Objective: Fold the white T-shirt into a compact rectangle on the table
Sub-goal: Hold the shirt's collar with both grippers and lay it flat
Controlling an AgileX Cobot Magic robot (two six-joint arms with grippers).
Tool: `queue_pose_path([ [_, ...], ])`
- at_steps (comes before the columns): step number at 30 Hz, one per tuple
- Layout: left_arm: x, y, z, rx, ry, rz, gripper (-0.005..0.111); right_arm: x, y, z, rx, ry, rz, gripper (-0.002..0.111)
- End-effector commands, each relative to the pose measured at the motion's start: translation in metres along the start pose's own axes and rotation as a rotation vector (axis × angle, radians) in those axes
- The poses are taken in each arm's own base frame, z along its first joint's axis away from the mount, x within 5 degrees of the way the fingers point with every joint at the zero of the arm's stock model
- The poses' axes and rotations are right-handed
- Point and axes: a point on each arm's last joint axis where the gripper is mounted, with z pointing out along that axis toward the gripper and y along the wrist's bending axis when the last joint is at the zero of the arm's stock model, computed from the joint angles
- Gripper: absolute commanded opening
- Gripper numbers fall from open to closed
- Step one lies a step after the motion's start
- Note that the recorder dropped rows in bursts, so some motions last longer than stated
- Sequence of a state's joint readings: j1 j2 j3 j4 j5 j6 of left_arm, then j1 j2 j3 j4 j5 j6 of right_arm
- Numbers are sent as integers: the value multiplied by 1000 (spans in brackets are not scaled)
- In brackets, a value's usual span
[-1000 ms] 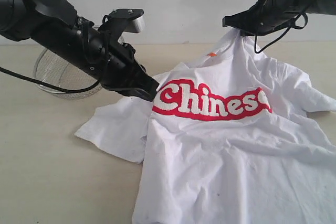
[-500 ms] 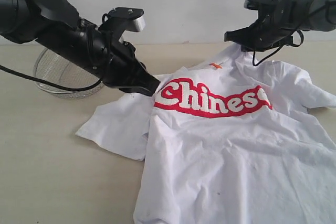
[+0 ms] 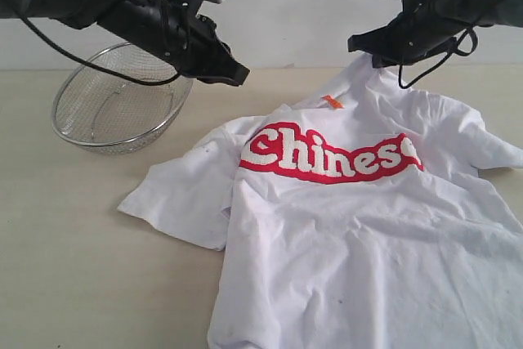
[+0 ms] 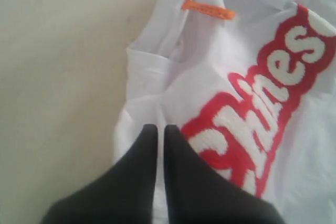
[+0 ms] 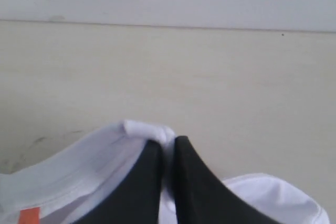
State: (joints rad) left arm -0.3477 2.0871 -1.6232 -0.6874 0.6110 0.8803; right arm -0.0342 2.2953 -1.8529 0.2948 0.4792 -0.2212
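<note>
With the shirt [image 3: 343, 234] lying face-up on the surface [image 3: 65, 226], the right end effector [image 3: 364, 43] is clamping its edge by the collar while the left end effector [image 3: 238, 76], pressed together and empty, is hovering over the other shoulder, probably needing a matching grip there.

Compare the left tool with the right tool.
The left tool holds nothing; the right tool pinches an edge of the white T-shirt. The left tool hangs clear of the cloth; the right tool holds it raised off the table. Both are shut.
</note>
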Motion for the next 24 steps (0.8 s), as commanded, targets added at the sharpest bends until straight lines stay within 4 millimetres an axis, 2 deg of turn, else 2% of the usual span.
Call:
queue_pose_path([
  [1,-11,18,17,42,-7,62,4,-13,4,-18,-41,-32,-11,0],
  [7,-20,32,54,91,-10,99,4,-11,7,-19,-72,-10,-28,0],
  [12,-22,36,75,169,0,112,4,-9,12,-20,-118,20,-52,0],
  [24,-11,49,103,153,22,154,4,-15,23,-37,-216,24,-84,0],
])
